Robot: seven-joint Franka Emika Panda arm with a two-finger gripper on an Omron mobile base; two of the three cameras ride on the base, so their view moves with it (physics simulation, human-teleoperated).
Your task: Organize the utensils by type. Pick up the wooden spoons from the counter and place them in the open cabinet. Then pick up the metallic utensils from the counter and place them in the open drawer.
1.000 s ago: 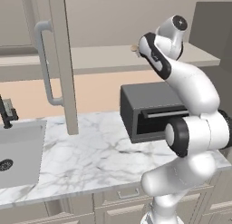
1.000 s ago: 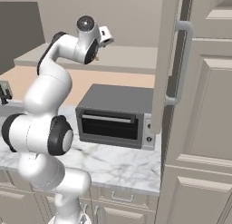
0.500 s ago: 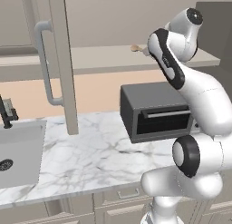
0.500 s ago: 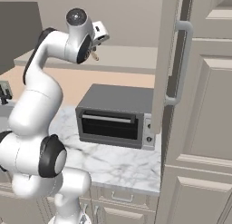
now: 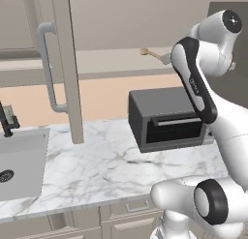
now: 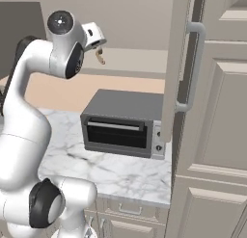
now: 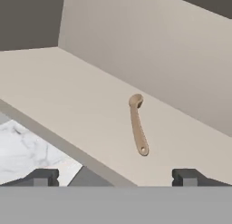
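The open cabinet [image 7: 68, 105] is the largest thing in play: a pale beige shelf with plain walls behind it, its door [image 5: 65, 64] swung out over the tabletop with a long bar handle. On that shelf lies one small tan wooden spoon [image 7: 137, 124], flat, bowl close to the far wall and handle toward the shelf's near edge. In the left base view its bowl end [image 5: 145, 52] shows just left of the arm.

Below the shelf a dark grey toaster oven [image 6: 123, 124] stands on the white, grey-veined marble tabletop [image 5: 97, 170], against the peach back wall. At the far left a sink [image 5: 22, 160] is set into the tabletop, with a dark tap behind it. Grey-beige drawer fronts [image 6: 120, 213] run under the slab, and a tall cabinet [image 6: 217, 136] stands to the right.

The pincer [image 7: 113, 177] hangs open and empty just before the shelf's near edge, close to the spoon but apart from it.
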